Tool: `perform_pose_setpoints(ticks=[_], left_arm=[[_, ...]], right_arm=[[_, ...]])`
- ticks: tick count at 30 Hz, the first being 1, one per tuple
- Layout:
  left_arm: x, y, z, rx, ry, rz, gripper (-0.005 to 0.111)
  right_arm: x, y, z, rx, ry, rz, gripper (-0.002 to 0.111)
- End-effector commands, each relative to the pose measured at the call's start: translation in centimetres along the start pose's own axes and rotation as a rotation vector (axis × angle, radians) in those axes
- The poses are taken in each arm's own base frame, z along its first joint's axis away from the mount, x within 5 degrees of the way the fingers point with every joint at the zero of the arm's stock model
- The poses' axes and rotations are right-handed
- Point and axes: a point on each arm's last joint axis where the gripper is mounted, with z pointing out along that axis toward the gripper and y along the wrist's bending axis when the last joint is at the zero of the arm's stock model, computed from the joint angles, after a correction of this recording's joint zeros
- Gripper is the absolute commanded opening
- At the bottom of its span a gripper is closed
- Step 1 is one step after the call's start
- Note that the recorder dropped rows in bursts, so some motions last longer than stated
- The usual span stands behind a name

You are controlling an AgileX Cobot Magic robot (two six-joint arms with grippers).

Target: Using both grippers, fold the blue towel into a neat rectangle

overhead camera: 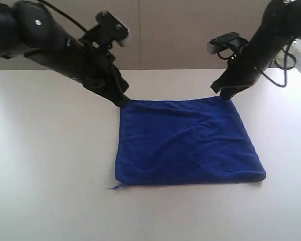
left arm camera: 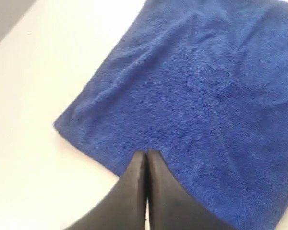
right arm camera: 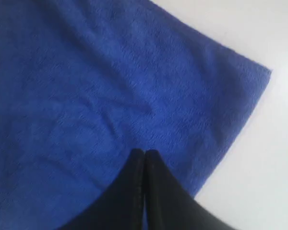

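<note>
Both wrist views cut off the deep royal-blue microfibre towel [overhead camera: 185, 143], and the exterior view cuts off the upper arms. The black two-finger left gripper [overhead camera: 121, 102] has its jaws pressed together in the air well above the towel. The black right gripper [overhead camera: 223, 94] is closed the same way in the air above the towel's right side. Neither pinches cloth. A thin loose thread [overhead camera: 112, 187] trails from the towel's near left corner. The towel lies flat on the white counter [overhead camera: 50, 165], nothing on it. It looks nearly square, so its long axis is unclear.
</note>
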Motion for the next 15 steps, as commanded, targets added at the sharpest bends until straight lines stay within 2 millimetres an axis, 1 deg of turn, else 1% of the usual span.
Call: perform_pose_setpoints(ticks=[1,2,3,4,5,6,7,8,9,10,11,12,14,15], left_arm=[[1.4,-0.7,-4.7,-0.089,-0.129,-0.13,0.0],[1.8,-1.0,-5.6,-0.108,-0.158,-0.153,0.0],[2.4,-1.3,-6.7,-0.134,-0.2,-0.2,0.0],[3.0,-1.7,-7.4,-0.145,-0.216,-0.221,0.0],[4.2,-2.3,-8.2,-0.166,-0.235,-0.259,0.0],[5.1,-2.7,-9.2,-0.188,-0.263,-0.293,0.0],[5.9,-3.1,-9.8,-0.2,-0.275,-0.321,0.0],[7.1,-3.6,-10.5,-0.226,-0.295,-0.356,0.0],[7.7,-3.8,-11.2,-0.251,-0.32,-0.375,0.0],[8.8,-4.3,-12.1,-0.279,-0.351,-0.409,0.0],[9.4,-4.6,-12.7,-0.306,-0.384,-0.424,0.0],[10.3,-5.1,-13.4,-0.336,-0.417,-0.433,0.0],[11.3,-5.7,-14.4,-0.353,-0.453,-0.428,0.0],[11.6,-5.9,-14.6,-0.354,-0.455,-0.428,0.0]], right_arm=[[3.8,2.3,-2.6,0.037,-0.036,0.049,0.0],[4.8,2.7,-2.3,0.034,-0.023,0.069,0.0],[6.3,3.3,-1.5,0.024,0.007,0.084,0.0],[7.2,3.7,-1.0,0.015,0.028,0.089,0.0],[8.6,4.1,0.1,0.009,0.057,0.097,0.0],[9.5,4.3,1.0,0.021,0.055,0.108,0.0],[10.0,4.5,1.5,0.026,0.054,0.111,0.0],[10.6,4.8,2.0,0.029,0.058,0.11,0.0],[10.8,5.2,2.3,0.025,0.066,0.107,0.0],[11.4,5.5,2.7,0.016,0.085,0.115,0.0],[11.8,5.7,2.9,0.012,0.096,0.12,0.0],[12.4,5.8,3.2,0.017,0.115,0.13,0.0],[13.2,6.0,3.5,0.022,0.136,0.151,0.0],[13.4,6.0,3.6,0.019,0.142,0.155,0.0]])
